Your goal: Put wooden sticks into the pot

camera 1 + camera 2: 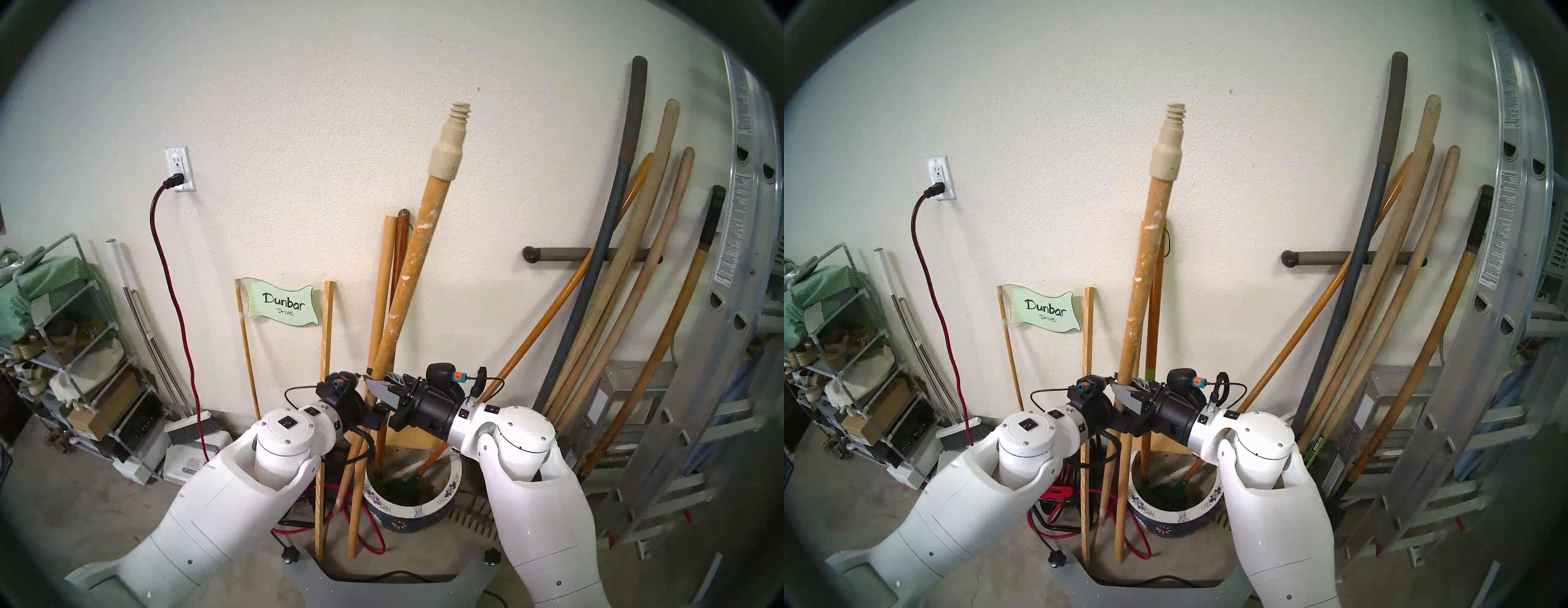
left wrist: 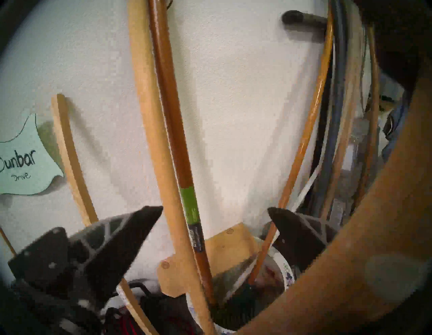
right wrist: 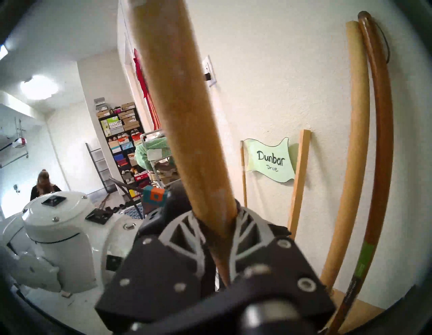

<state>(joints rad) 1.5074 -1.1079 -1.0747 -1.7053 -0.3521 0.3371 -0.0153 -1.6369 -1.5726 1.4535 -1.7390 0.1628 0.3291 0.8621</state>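
My right gripper (image 1: 388, 392) clamps the paint-flecked stick (image 1: 409, 271) near-upright — its foot outside the pot (image 1: 409, 511), left of the rim — left gripper (image 2: 215, 224) parted, empty

- A green "Dunbar Drive" sign (image 1: 282, 306) hangs on the wall at about nine o'clock from centre.
- A thin square-edged stick (image 1: 326, 339) leans just at its three o'clock.
- A wall outlet (image 1: 180, 169) at ten o'clock feeds a red-and-black cord (image 1: 169, 271).
- A shoe rack (image 1: 63, 339) stands at nine o'clock.
- Long tool handles (image 1: 628, 297) and an aluminium ladder (image 1: 738, 297) lean at three o'clock.
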